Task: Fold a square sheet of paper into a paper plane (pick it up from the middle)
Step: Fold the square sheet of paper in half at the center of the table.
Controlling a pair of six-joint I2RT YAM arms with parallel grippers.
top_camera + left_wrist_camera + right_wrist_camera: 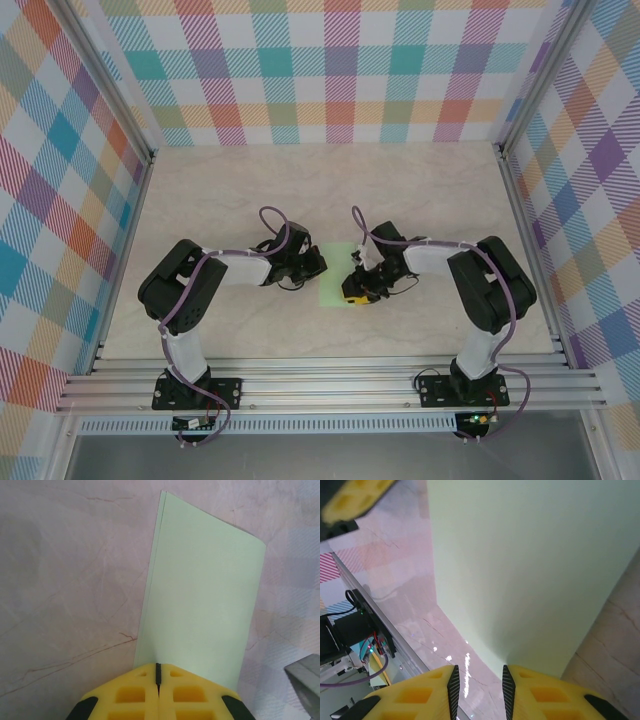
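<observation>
While the left gripper (158, 665) rests with fingers together on the near edge of the sheet of paper (200, 590), doubled into 2 layers ahead, the right gripper (479, 672) stands apart beside it, so the 1st fold likely needs creasing next.

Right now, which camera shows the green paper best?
Left wrist: the paper shows most of its outline, with layered edges at one side. The top view has just a small green patch; right wrist a close, cropped expanse.
</observation>
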